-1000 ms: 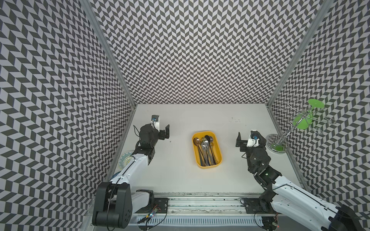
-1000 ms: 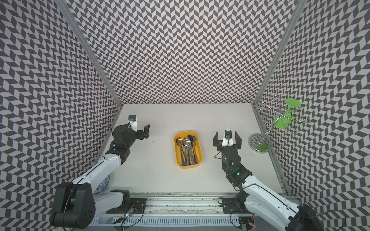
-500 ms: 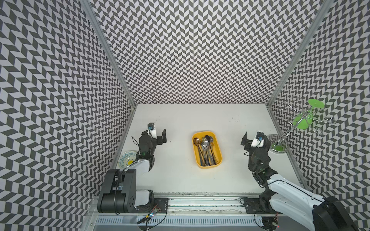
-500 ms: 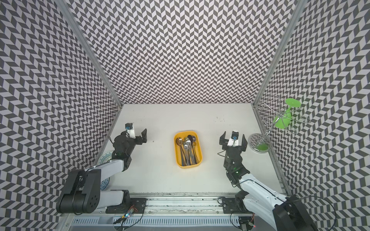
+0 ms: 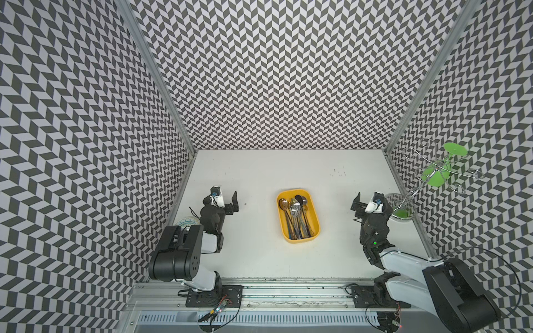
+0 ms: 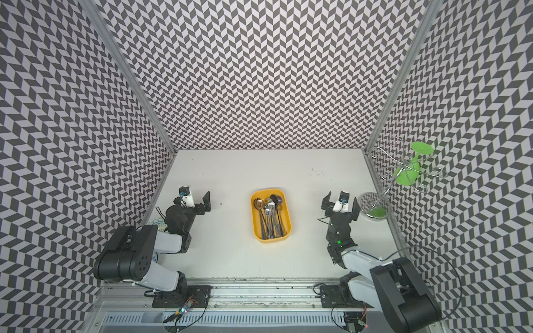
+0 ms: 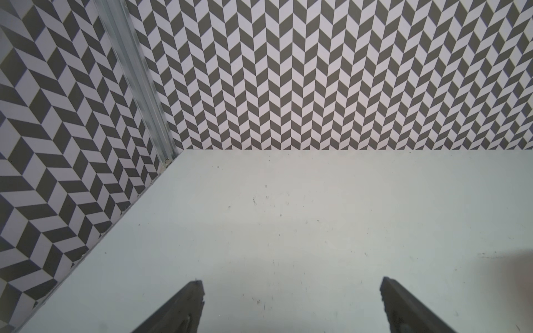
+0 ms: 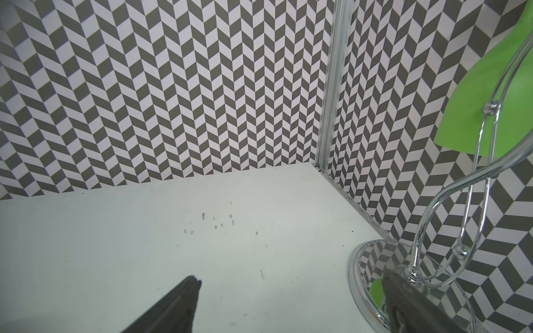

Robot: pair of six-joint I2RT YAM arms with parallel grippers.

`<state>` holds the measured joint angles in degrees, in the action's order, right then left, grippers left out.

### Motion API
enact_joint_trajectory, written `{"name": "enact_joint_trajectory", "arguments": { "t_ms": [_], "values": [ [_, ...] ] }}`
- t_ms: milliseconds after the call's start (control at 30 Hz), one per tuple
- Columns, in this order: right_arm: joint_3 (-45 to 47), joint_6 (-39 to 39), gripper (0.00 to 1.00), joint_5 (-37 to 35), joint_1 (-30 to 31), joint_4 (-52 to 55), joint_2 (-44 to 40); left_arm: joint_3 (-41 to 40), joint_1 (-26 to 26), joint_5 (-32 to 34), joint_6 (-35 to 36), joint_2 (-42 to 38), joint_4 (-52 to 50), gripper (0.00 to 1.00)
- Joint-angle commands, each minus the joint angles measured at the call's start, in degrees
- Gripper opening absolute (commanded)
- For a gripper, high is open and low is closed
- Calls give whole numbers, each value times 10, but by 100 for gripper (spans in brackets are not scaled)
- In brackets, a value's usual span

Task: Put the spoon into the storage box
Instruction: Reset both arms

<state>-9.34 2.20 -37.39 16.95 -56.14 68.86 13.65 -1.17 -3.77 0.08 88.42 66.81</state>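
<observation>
Looking down in both top views, the yellow storage box [image 5: 301, 241] sits in the middle of the worktop [image 5: 259, 170]. A bunch of spoons [image 5: 295, 210] lies inside it, with the round ends at the far side. I see no spoon lying loose on the worktop, so the job looks done to me.

The left claw [image 5: 224, 201] is spread wide and holds nothing. The right claw [image 5: 372, 205] is spread wide too, and it is empty. Each one is well apart from the box, one on each side.

The biggest worry is on the right. A shiny wire rack [image 5: 411, 193] stands just beside the right claw, and a green glass [image 5: 435, 176] hangs on it. In the right wrist view one finger [image 8: 403, 305] is right in front of the rack's round foot. I cannot tell if they touch. If that arm swings out sideways, it may bump the rack, and the glass may slip off and fall.

On the other side, a small patterned dish [image 5: 184, 222] peeks out from behind the left arm, close to the wall. If that arm pulls back, it may push the dish.

The spoons are piled on top of each other. If a claw dips into the box again, it may catch a handle and drag a spoon out. It may also shove the box, which looks light to me.
</observation>
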Motion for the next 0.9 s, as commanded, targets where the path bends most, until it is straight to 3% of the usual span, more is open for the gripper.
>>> {"name": "enact_joint_trajectory", "arguments": {
  "t_ms": [0, 600, 867],
  "values": [
    [-4, 13, 100, 40, -11, -73, 23, 9, -2, 1, -5, 1, 42, 100],
    [4, 4, 100, 176, -78, -228, 153, 17, 13, 28, 1, 3, 28, 100],
    [18, 24, 100, 210, -77, -230, 118, 18, 12, 28, 2, 3, 26, 100]
  ]
}}
